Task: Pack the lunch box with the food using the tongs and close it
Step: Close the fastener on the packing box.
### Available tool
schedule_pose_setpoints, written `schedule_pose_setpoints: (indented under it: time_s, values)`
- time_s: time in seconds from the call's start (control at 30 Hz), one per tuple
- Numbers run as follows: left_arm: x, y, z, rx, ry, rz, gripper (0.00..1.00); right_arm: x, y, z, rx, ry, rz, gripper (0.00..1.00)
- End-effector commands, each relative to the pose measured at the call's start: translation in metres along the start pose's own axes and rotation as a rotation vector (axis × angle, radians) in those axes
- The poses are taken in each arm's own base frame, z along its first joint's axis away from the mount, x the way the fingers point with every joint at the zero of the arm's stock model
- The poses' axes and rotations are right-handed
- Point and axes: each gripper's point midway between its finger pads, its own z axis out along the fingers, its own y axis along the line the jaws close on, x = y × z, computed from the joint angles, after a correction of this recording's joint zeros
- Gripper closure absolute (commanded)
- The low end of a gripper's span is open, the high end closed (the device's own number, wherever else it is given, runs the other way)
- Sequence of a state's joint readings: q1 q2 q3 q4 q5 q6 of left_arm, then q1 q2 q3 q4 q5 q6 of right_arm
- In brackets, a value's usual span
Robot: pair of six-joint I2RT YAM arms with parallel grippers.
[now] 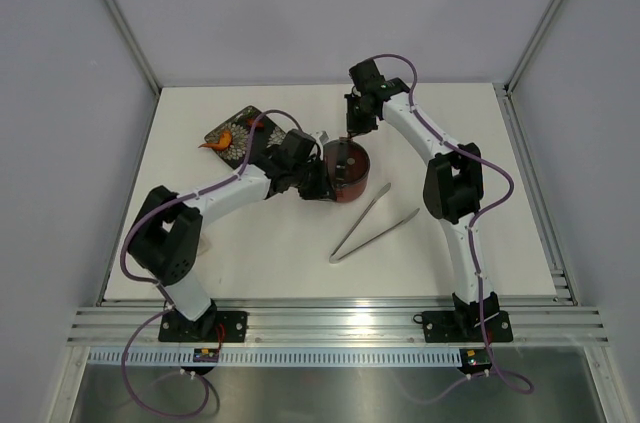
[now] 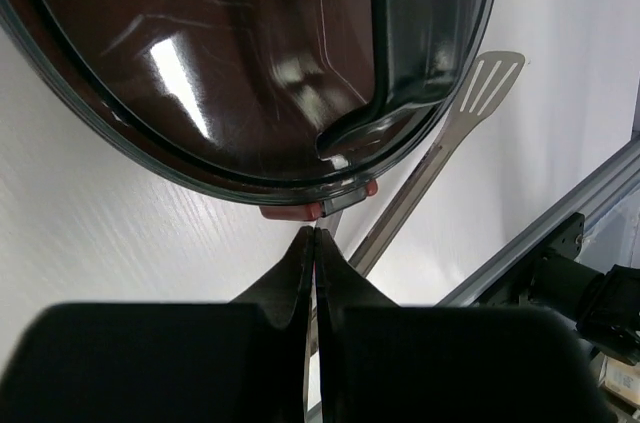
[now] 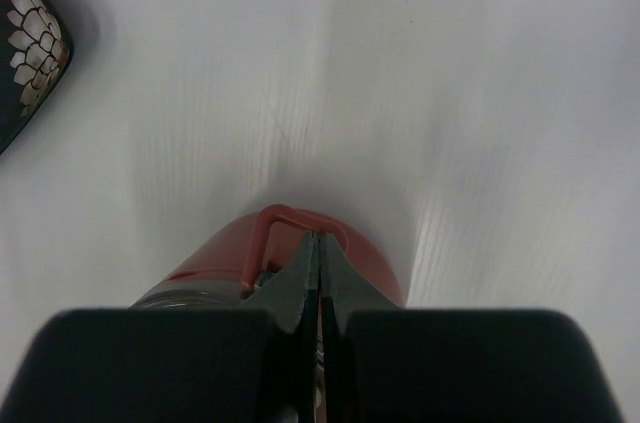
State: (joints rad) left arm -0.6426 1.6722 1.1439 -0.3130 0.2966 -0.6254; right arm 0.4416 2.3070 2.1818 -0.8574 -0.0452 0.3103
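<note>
Grey walls box in a white bench (image 1: 250,253), and I'm working everything from the overhead and the two wrist cameras.

Far left lies the black flowered tray (image 1: 222,126), with an orange and a red piece of food (image 1: 220,141) on it. Next comes my left claw (image 2: 315,235), fingers pressed together and holding nothing, its tips just at a small red tab (image 2: 300,210) under the rim of the dark see-through lid (image 2: 250,43). The lunch box (image 1: 348,175) sits mid-bench between the two arms, with the lid on top. My right claw (image 3: 318,241) is at its far side, likewise pinched together and empty, nosing against a red loop (image 3: 295,218) on the pot's wall. The tongs (image 1: 372,224) lie flat on the bench just right of the pot, untouched by either arm.

I read this as the closing step. To do it well I'd push from both sides at once, so the pot can't skate across the smooth bench. I'd also keep each tip square on its catch rather than on the lid's curved edge.

My count: one tray, one lunch box, one lid, one pair of tongs, two claws. Two food pieces show; what's inside the pot I can't tell.
</note>
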Motion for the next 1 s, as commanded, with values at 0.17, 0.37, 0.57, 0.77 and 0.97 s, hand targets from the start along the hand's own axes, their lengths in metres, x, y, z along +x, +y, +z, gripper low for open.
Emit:
schedule_pose_setpoints:
  time_s: [0.17, 0.37, 0.57, 0.77, 0.97]
  values:
    - [-0.008, -0.015, 0.009, 0.046, -0.004, 0.023, 1.00, -0.004, 0.006, 0.014, -0.065, 0.016, -0.009, 0.99]
    - [-0.013, -0.007, 0.015, 0.005, -0.023, 0.032, 1.00, 0.013, 0.012, 0.022, -0.115, 0.077, -0.003, 0.99]
    - [-0.021, -0.005, 0.021, -0.014, -0.044, 0.034, 1.00, 0.019, 0.016, 0.017, -0.152, 0.082, 0.006, 0.99]
    - [-0.029, -0.002, 0.027, -0.039, -0.062, 0.036, 1.00, 0.028, 0.021, 0.012, -0.198, 0.108, 0.020, 1.00]
    - [-0.033, 0.004, 0.028, -0.073, -0.087, 0.019, 1.00, 0.036, 0.025, 0.006, -0.252, 0.120, 0.070, 1.00]
